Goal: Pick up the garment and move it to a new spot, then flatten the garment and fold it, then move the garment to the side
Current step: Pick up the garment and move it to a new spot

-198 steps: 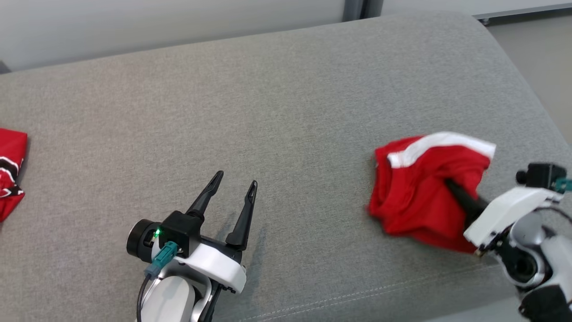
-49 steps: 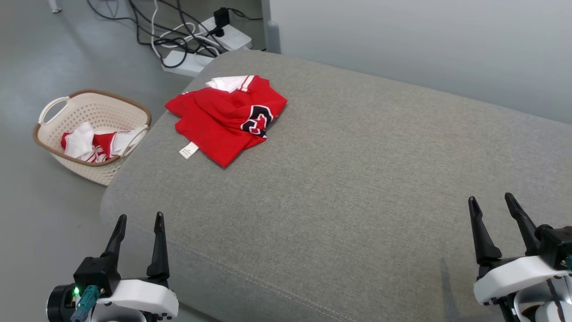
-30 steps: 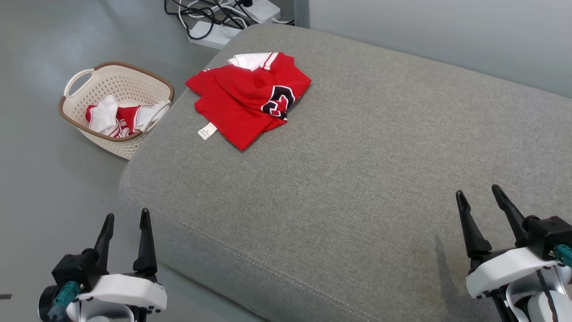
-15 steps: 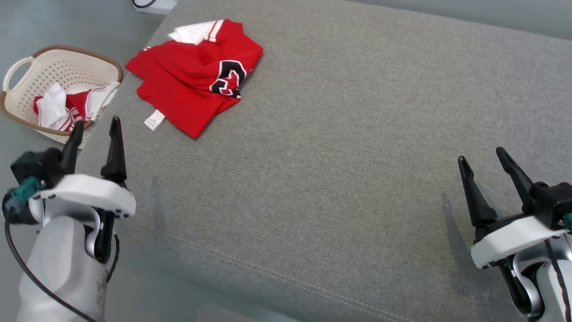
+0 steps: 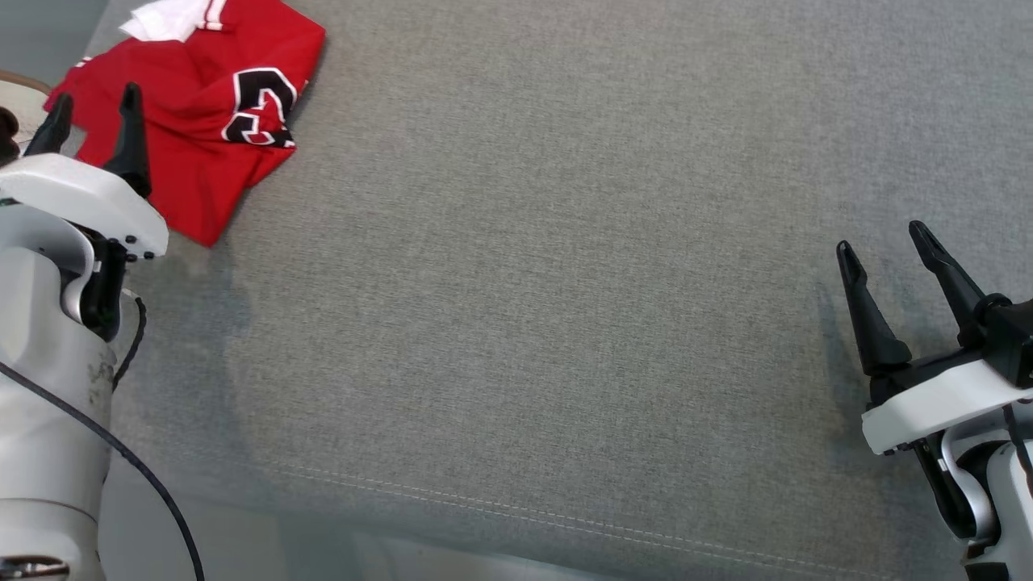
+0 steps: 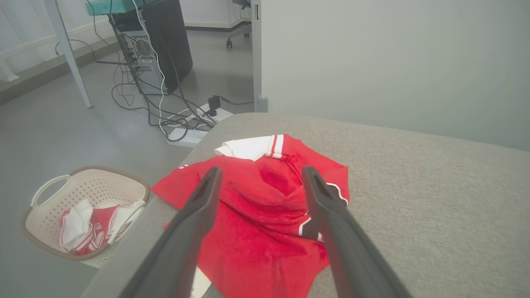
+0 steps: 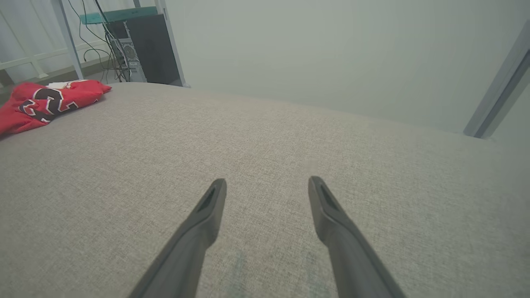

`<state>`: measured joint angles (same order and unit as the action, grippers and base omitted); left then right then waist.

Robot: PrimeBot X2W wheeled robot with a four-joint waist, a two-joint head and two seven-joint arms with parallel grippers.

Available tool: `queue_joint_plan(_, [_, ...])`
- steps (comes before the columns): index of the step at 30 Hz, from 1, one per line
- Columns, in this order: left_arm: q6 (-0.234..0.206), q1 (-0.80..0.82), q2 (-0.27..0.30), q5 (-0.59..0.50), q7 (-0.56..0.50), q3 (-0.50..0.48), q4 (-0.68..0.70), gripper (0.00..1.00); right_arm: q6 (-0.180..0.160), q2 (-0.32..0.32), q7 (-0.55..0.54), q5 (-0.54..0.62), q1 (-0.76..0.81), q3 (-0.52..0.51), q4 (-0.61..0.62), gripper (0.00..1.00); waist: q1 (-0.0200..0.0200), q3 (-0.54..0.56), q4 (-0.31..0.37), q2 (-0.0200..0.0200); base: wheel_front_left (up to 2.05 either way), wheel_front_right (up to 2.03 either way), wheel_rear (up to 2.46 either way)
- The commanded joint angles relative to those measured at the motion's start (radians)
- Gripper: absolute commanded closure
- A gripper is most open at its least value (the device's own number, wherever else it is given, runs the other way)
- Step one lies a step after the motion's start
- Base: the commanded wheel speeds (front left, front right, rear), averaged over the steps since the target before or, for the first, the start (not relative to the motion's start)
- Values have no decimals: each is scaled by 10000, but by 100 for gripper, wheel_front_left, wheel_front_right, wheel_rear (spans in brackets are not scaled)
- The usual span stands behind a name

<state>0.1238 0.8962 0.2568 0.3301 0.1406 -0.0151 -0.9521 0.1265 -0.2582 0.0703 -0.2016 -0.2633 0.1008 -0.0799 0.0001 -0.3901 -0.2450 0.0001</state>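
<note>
The garment (image 5: 202,121), a crumpled red jersey, lies at the far left corner of the couch (image 5: 565,282). Its long axis runs from the far edge toward the near one. The left fingers (image 5: 131,137) are nearer. They are wide open, hold nothing, and point straight at it from the near side. The right fingers (image 5: 865,315), also wide open and empty, are well apart, by the right edge. Whether the left tips touch the cloth I cannot tell. Its far side is cut off.
</note>
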Motion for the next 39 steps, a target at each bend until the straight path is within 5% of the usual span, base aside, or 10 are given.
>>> queue_joint_plan(1, [66,521,708,116,-131,-209,-149,0,42,-110,-8,49,-183,119,316,0,-1,-366,357,-1,0,0,0])
queue_joint_plan(12, [-998,1613,1165,888,-987,-1004,-2172,0,42,-191,56,83,-422,162,549,0,-1,-1142,1269,-1,0,0,0])
queue_joint_plan(27, [-1952,2044,1489,1566,-1295,-1609,-2935,0,42,-231,141,-38,-616,298,602,0,-1,-1787,2121,-1,0,0,0])
queue_joint_plan(28, [-1954,2025,1492,1496,-1317,-1520,-2953,60,42,-227,149,-48,-624,292,595,0,-1,-1813,2137,-1,0,0,0])
queue_joint_plan(29, [-1930,2030,1464,1519,-1295,-1519,-2959,100,42,-212,158,-62,-637,277,580,0,-1,-1828,2147,-1,0,0,0])
queue_joint_plan(39, [-1140,2195,1382,1172,-61,-934,-2345,100,42,-59,408,-152,-767,269,166,0,-1,-1299,1977,-1,0,0,0])
